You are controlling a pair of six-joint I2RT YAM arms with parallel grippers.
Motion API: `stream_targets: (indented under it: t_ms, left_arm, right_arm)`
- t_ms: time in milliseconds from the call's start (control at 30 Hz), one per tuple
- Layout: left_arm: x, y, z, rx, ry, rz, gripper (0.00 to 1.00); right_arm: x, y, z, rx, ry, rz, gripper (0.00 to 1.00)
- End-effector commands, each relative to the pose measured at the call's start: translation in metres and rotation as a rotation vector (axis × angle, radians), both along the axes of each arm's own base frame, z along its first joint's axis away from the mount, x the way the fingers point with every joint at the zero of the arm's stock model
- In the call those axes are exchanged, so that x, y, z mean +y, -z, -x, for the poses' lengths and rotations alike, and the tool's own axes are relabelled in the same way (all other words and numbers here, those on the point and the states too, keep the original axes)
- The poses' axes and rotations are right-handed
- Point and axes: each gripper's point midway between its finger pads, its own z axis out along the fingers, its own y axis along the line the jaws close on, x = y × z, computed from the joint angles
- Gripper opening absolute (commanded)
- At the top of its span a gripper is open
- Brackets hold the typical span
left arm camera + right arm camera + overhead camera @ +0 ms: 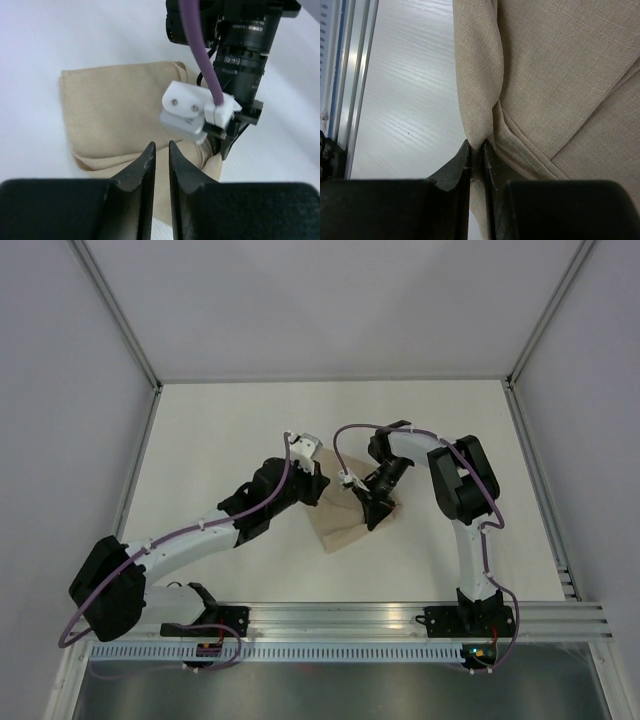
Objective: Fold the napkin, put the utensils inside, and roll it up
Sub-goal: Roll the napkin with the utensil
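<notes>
The beige napkin (343,525) lies folded and bunched on the white table between my two grippers. My right gripper (374,512) is shut on a raised fold of the napkin (560,65), with cloth pinched between its fingertips (476,150). My left gripper (316,490) hovers at the napkin's far left edge. Its jaws (161,148) are nearly together with nothing between them, and the napkin (115,110) lies below and ahead. The right gripper's tip (226,145) presses into the cloth in the left wrist view. No utensils show in any view.
An aluminium rail (330,618) runs along the table's near edge and also shows in the right wrist view (350,75). Pale enclosure walls with metal posts (120,310) bound the table on three sides. The right arm's purple cable (200,50) hangs close ahead of the left gripper.
</notes>
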Motion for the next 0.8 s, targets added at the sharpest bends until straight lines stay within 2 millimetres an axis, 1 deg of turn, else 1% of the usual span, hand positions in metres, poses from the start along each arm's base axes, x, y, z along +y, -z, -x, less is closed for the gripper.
stream_targets:
  t_ms: [0, 33, 67, 133, 167, 200, 233, 267, 300, 333, 367, 400, 433, 467, 500, 533, 567, 600, 633, 733, 767]
  left_arm:
    - [0.017, -0.027, 0.0, -0.183, -0.106, -0.027, 0.21]
    - [0.019, -0.027, 0.004, -0.219, -0.108, -0.058, 0.23]
    - [0.009, -0.029, 0.016, -0.241, -0.066, -0.071, 0.24]
    - [0.006, -0.026, 0.024, -0.274, -0.044, -0.143, 0.24]
    - [-0.003, -0.023, 0.034, -0.291, -0.001, -0.173, 0.24]
    - [-0.007, -0.016, 0.036, -0.298, 0.014, -0.211, 0.24]
    - [-0.008, -0.013, 0.038, -0.328, 0.026, -0.258, 0.24]
    - [-0.018, -0.01, 0.047, -0.348, 0.063, -0.277, 0.24]
    - [-0.019, -0.003, 0.047, -0.361, 0.058, -0.317, 0.24]
    - [-0.023, 0.0, 0.049, -0.389, 0.078, -0.355, 0.25]
    - [-0.032, 0.003, 0.057, -0.401, 0.11, -0.369, 0.27]
    - [-0.04, 0.014, 0.059, -0.397, 0.133, -0.407, 0.27]
    - [-0.044, 0.019, 0.06, -0.407, 0.154, -0.446, 0.27]
    - [-0.052, 0.025, 0.067, -0.417, 0.19, -0.47, 0.28]
    - [-0.06, 0.027, 0.068, -0.429, 0.202, -0.492, 0.28]
    - [-0.066, 0.044, 0.07, -0.43, 0.235, -0.553, 0.28]
    - [-0.073, 0.052, 0.074, -0.431, 0.261, -0.577, 0.29]
    - [-0.079, 0.052, 0.072, -0.444, 0.258, -0.585, 0.29]
    - [-0.083, 0.069, 0.073, -0.436, 0.278, -0.629, 0.3]
    - [-0.099, 0.078, 0.076, -0.43, 0.326, -0.623, 0.33]
    - [-0.102, 0.086, 0.077, -0.421, 0.343, -0.633, 0.34]
  right_arm:
    - [0.001, -0.006, 0.012, 0.119, -0.005, -0.026, 0.08]
    - [0.001, -0.005, 0.012, 0.125, 0.0, -0.02, 0.08]
    - [0.001, -0.003, 0.011, 0.13, 0.002, -0.017, 0.08]
    - [0.002, -0.002, 0.009, 0.137, 0.012, -0.008, 0.08]
    - [0.003, -0.001, 0.009, 0.143, 0.017, -0.006, 0.08]
    - [0.003, -0.001, 0.007, 0.139, 0.02, -0.007, 0.08]
    - [0.004, 0.0, 0.007, 0.147, 0.024, 0.0, 0.08]
    - [0.004, 0.0, 0.004, 0.144, 0.028, 0.001, 0.08]
    - [0.005, 0.0, 0.004, 0.145, 0.028, 0.001, 0.08]
    - [0.005, 0.001, 0.004, 0.147, 0.032, 0.004, 0.08]
    - [0.005, 0.001, 0.003, 0.15, 0.035, 0.009, 0.08]
    - [0.005, 0.001, 0.003, 0.15, 0.036, 0.009, 0.08]
    - [0.006, 0.001, 0.003, 0.151, 0.035, 0.009, 0.08]
    - [0.005, 0.001, 0.002, 0.153, 0.04, 0.01, 0.08]
    - [0.005, 0.002, 0.002, 0.153, 0.04, 0.011, 0.08]
    - [0.005, 0.003, 0.002, 0.155, 0.041, 0.014, 0.08]
    - [0.006, 0.002, 0.001, 0.154, 0.042, 0.015, 0.08]
    - [0.006, 0.003, 0.002, 0.156, 0.042, 0.016, 0.08]
    - [0.006, 0.003, 0.002, 0.156, 0.042, 0.016, 0.08]
    - [0.006, 0.003, 0.001, 0.156, 0.044, 0.017, 0.08]
    - [0.006, 0.003, 0.001, 0.155, 0.045, 0.017, 0.08]
